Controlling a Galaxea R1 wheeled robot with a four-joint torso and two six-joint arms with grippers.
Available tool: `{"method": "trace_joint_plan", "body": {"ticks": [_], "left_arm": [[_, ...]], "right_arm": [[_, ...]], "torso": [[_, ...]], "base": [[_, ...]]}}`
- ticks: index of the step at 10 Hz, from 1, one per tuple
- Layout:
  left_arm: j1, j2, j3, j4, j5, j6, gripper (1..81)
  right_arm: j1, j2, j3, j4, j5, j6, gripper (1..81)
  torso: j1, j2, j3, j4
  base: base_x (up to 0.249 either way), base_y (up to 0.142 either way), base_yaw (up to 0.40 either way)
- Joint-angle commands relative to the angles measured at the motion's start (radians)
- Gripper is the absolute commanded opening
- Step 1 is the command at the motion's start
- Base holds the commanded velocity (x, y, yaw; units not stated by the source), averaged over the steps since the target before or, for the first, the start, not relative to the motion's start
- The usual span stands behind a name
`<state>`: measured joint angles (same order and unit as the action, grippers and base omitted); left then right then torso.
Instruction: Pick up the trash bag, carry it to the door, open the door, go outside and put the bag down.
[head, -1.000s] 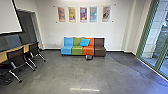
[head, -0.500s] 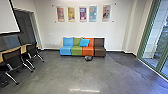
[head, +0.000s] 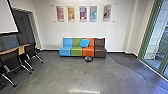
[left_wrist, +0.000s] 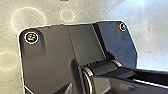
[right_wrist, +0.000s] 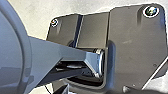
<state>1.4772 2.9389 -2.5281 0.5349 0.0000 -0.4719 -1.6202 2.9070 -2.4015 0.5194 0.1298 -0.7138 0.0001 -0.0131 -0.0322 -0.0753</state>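
Currently, bag (head: 88, 59) is on the flr (head: 57, 72), just in front of the couch's orange seat (head: 88, 52); blue pillow (head: 84, 43) up on couch (head: 100, 48). L tool (left_wrist: 87, 90) & R tool (right_wrist: 95, 90): can't tell if clenched or released.

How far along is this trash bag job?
Done: nothing; the dark trash bag lies on the floor before the orange sofa seat. Under way: probably the approach, as the robot faces it. Left: pickup, carrying, door, exit, placing; the robot is indoors, behind green-framed glass.
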Motion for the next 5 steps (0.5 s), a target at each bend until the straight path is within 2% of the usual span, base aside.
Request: {"method": "trace_joint_plan", "body": {"ticks": [1,5], "left_arm": [[-0.054,-0.006,0.008,0.01,0.04,0.004,81.1],[-0.054,-0.006,0.008,0.008,0.04,0.004,81.1]], "right_arm": [[0.038,-0.001,0.016,-0.009,-0.073,-0.006,81.1],[0.038,-0.001,0.015,-0.009,-0.073,-0.004,81.1]], "torso": [[0.0,0.0,0.0,0.0],[0.0,0.0,0.0,0.0]], "base": [[0.152,0.0,0.0],[0.152,0.0,0.0]]}}
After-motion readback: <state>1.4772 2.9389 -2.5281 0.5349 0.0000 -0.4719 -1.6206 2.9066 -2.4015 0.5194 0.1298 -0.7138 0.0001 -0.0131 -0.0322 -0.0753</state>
